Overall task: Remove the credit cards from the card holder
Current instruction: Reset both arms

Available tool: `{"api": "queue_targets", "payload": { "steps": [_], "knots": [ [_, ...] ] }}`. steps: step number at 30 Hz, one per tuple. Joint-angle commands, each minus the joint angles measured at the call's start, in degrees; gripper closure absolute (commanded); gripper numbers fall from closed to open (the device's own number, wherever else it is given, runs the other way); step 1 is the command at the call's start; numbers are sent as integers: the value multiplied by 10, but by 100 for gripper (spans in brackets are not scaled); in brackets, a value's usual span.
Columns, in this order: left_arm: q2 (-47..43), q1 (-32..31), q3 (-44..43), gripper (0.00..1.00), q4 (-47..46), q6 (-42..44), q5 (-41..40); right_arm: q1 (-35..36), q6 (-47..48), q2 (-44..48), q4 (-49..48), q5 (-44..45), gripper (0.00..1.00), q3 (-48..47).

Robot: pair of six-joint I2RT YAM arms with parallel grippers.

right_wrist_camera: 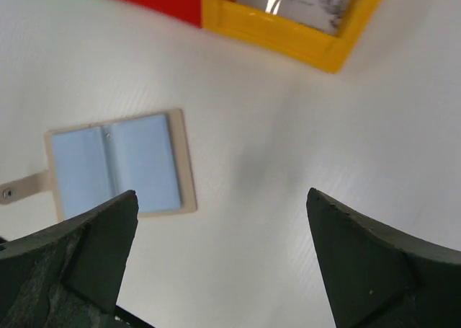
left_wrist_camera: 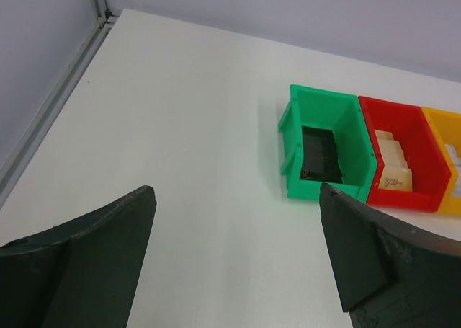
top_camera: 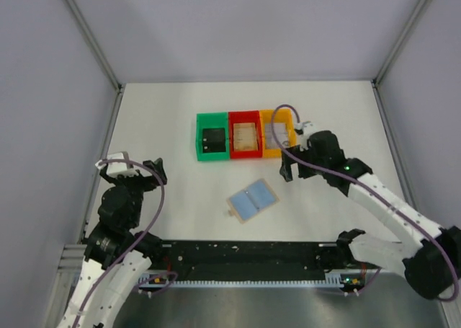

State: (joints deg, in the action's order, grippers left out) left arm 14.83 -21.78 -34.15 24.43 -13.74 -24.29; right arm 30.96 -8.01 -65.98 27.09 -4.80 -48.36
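The card holder (top_camera: 252, 200) lies open and flat on the white table in front of the bins, showing two light blue panels and a tan rim. It also shows in the right wrist view (right_wrist_camera: 119, 166), with its strap pointing left. A black card (left_wrist_camera: 320, 155) lies in the green bin (top_camera: 213, 136), tan cards (left_wrist_camera: 392, 166) in the red bin (top_camera: 245, 135), and a grey-printed card (right_wrist_camera: 313, 0) in the orange bin (top_camera: 276, 133). My right gripper (right_wrist_camera: 222, 194) is open and empty, above the table just right of the holder. My left gripper (left_wrist_camera: 236, 189) is open and empty at the left.
The three bins stand side by side at mid-table, with the green bin (left_wrist_camera: 324, 151) on the left. Grey enclosure walls with metal posts ring the table (top_camera: 166, 112). A black rail (top_camera: 245, 259) runs along the near edge between the arm bases.
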Motion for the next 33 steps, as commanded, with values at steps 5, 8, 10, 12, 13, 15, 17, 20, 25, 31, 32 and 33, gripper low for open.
{"api": "queue_targets", "payload": {
  "steps": [5,8,10,12,13,15,17,20,25,31,32,33],
  "knots": [
    [-76,2,-4,1,0,-30,-72,-77,-126,295,22,247,1,24],
    [-117,2,-10,2,12,-38,-99,-76,-124,375,61,321,2,6],
    [-139,2,-7,2,13,-38,-117,-76,-135,403,86,376,1,-4],
    [-186,2,-5,2,12,-32,-128,-76,-132,417,113,404,1,-26],
    [-202,2,-5,1,11,-25,-131,-77,-126,419,124,409,1,-36],
    [-233,2,-2,2,12,-19,-132,-77,-107,421,136,423,2,-52],
    [-243,2,-7,2,20,-23,-136,-76,-95,428,135,442,1,-60],
    [-236,2,-9,2,31,-30,-133,-76,-89,436,131,465,1,-60],
    [-241,3,5,1,17,-31,-127,-76,-83,444,128,465,1,-60],
    [-241,4,8,2,12,-34,-137,-76,-82,451,125,480,1,-50],
    [-241,4,9,2,10,-34,-138,-76,-82,451,124,480,1,-50],
    [-241,4,9,2,8,-34,-137,-76,-82,451,123,480,1,-49]
  ]
}}
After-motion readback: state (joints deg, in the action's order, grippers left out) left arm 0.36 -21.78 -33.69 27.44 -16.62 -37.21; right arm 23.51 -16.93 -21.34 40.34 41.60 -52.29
